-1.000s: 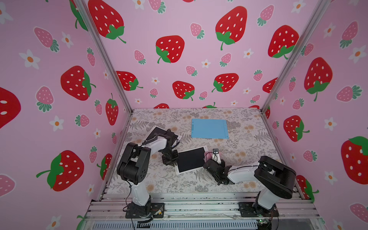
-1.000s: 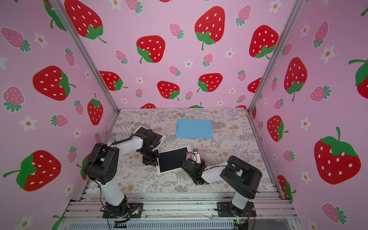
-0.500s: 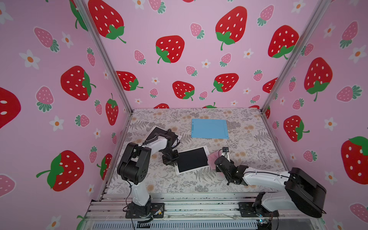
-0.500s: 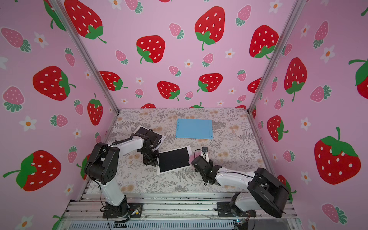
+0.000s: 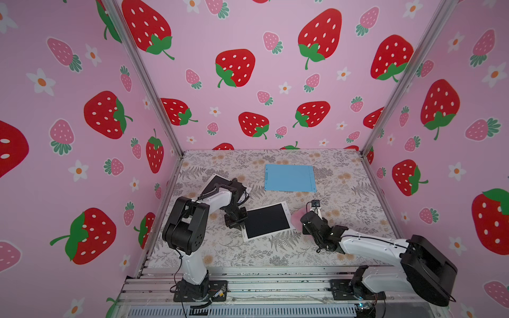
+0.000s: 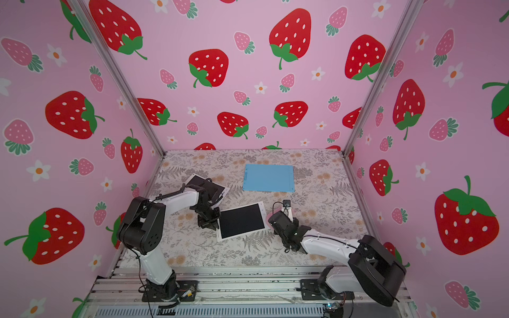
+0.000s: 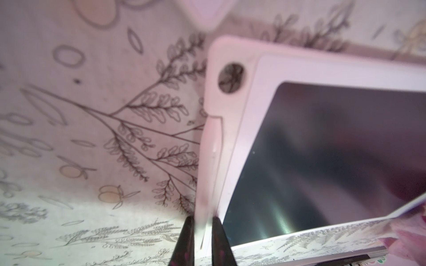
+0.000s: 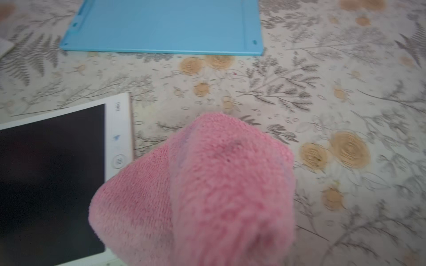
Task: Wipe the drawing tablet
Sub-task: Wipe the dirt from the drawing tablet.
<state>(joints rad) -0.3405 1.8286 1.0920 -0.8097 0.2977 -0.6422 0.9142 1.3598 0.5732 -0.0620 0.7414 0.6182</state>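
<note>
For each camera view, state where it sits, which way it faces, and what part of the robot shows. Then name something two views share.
Top views: high at the front, looking down; both arms show.
Left wrist: faces the white tablet; fingertips clamp its edge.
Right wrist: faces the pink cloth; gripper hidden.
Shared: both wrist views show the white tablet.

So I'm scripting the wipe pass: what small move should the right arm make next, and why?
Probably slide the right gripper with its pink cloth back across the white drawing tablet's dark screen. The cloth sits off the button edge, and the left gripper pinches the opposite edge, steadying it.
</note>
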